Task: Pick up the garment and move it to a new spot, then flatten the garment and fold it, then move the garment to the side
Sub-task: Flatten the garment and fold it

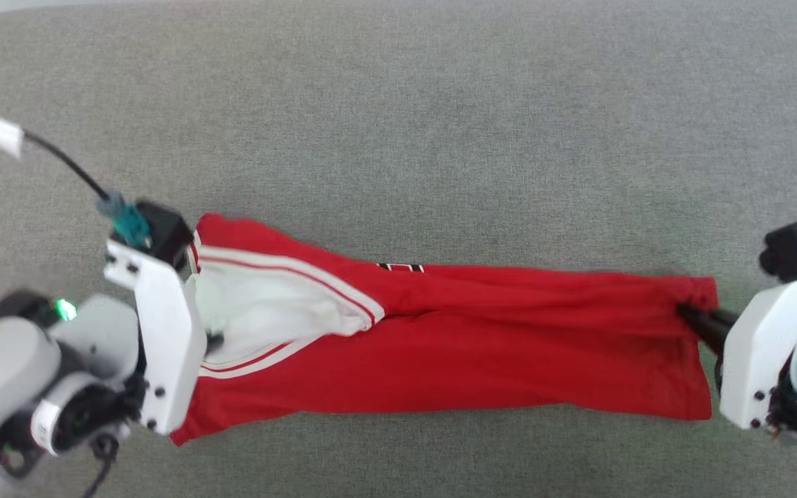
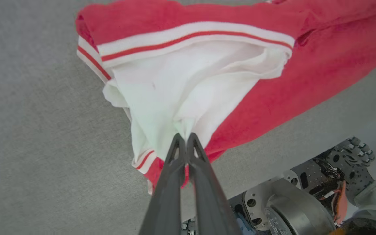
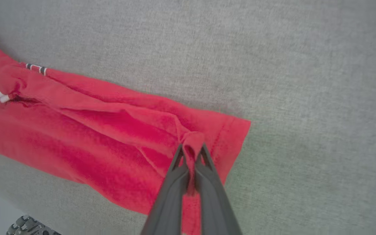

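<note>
Near left: left gripper (image 2: 184,137) is clenched on a pinch of white sleeve (image 2: 188,85) cloth. In the left wrist view the tips are seen pressed together, with the cloth gathered into them. In the head view its fingers are mostly masked by the white wrist bracket (image 1: 163,332). A green light (image 1: 65,309) is lit on the arm beside it. Base hardware (image 2: 305,195) is seen at the lower right of the left wrist view.

Near right: right gripper (image 3: 191,148) is clamped on a fold of the red hem (image 3: 230,137). A ridge of red cloth is seen squeezed between the jaws. In the head view its dark fingers (image 1: 703,325) are seen entering the hem corner from the right.

Between them: garment (image 1: 440,346) is stretched lengthwise from gripper to gripper, across the robot's front, about mid-frame in the head view. It is collapsed into a long narrow band, creased along its length. The sleeve end, edged with red-white striped trim (image 1: 301,273), is held by the left gripper and the hem end by the right. The middle is touching the surface.

Far edge: a sliver of black, white-outlined lettering (image 1: 400,267) is exposed, the rest tucked under and unreadable.

Beyond: grey fabric surface (image 1: 398,104) is spread under everything. A black cable (image 1: 59,155) with a white tag (image 1: 1,133) is run from the left wrist to the left edge.
</note>
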{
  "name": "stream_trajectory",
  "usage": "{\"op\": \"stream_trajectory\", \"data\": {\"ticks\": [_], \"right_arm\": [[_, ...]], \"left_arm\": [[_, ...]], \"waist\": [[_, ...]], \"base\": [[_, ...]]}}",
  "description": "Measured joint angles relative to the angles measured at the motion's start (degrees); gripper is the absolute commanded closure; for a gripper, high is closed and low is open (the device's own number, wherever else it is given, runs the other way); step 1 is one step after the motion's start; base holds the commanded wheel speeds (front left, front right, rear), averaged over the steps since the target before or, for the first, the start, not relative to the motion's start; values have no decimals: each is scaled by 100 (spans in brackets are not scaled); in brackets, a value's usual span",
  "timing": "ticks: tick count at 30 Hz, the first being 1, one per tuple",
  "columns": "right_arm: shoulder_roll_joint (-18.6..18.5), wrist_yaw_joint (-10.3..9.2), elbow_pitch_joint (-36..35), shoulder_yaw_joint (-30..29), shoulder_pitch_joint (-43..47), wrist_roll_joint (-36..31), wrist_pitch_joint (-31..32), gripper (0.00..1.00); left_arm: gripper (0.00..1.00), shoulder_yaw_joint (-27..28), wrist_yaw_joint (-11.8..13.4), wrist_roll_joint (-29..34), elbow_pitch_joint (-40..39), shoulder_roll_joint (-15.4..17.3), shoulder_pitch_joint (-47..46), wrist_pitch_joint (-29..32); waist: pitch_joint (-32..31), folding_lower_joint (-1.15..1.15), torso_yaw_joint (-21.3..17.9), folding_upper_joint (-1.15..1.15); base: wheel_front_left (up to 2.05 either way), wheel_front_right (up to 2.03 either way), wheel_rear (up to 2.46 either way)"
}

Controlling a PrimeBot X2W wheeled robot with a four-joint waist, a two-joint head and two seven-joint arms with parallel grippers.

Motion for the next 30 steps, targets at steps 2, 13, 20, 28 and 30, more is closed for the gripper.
{"op": "stream_trajectory", "data": {"ticks": [2, 13, 20, 28, 30], "right_arm": [[4, 0, 144, 47, 36, -34, -80, 100], [21, 0, 420, 140, 18, -76, -432, 0], [158, 0, 214, -286, 115, -38, -230, 0], [246, 0, 623, -726, 101, -23, -53, 0], [254, 0, 849, -753, 44, 4, -54, 0]], "left_arm": [[100, -46, 10, -90, 194, -73, 176, -110], [0, 108, -389, -98, 1071, -476, 514, -1235], [0, 420, -593, 127, 1007, -349, 800, -2420], [0, 751, -687, 490, 991, -336, 1223, -4077], [0, 800, -687, 536, 1046, -367, 1363, -4417]], "waist": [[-18, 0, -5, 0], [-234, 0, -42, 0], [-389, 0, -58, 0], [-307, 0, 20, 0], [-273, 0, 56, 0]], "base": [[0, 0, 0], [0, 0, 0], [0, 0, 0], [0, 0, 0], [0, 0, 0]]}}
